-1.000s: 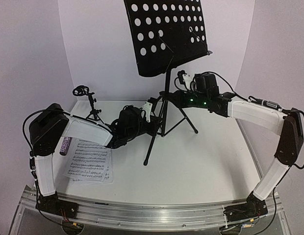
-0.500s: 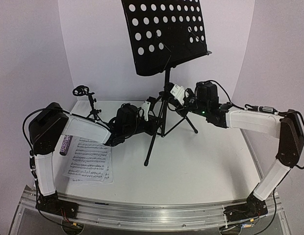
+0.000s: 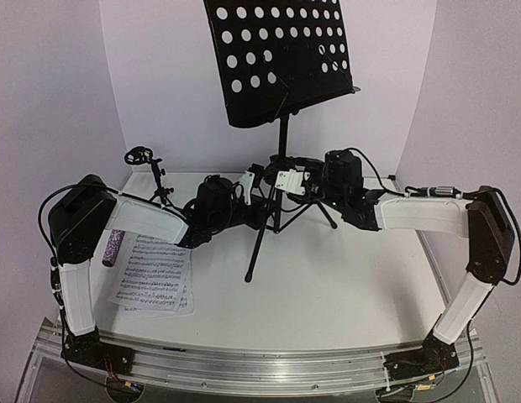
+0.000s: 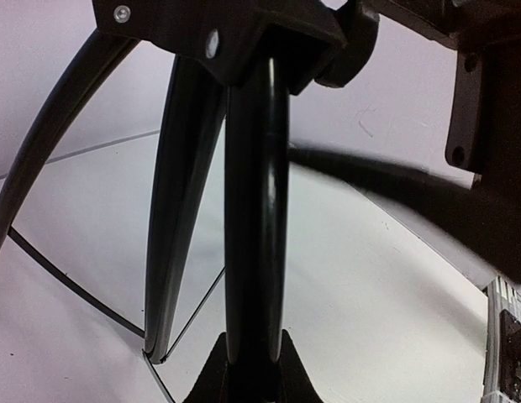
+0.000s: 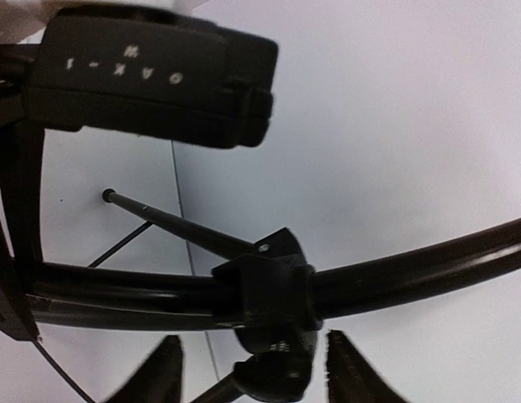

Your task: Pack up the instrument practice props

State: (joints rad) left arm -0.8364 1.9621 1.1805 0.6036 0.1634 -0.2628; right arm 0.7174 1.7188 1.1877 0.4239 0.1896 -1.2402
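The tall black music stand rises at the back middle of the table on its tripod legs, its perforated desk tilted. My left gripper is shut on the stand's front leg, which runs up from between the fingers. From the right, my right gripper stands open on either side of the leg hub, its fingertips apart from it. The glittery microphone lies at the left beside the sheet-music pages. Behind them is the small black mic stand.
The white table is walled in by white panels at the back and sides. One tripod leg reaches toward the front middle. A metal rail carries both arm bases at the near edge.
My right gripper has turned at the leg hub, and has opened. The left gripper keeps its hold. The desk has shifted slightly left.
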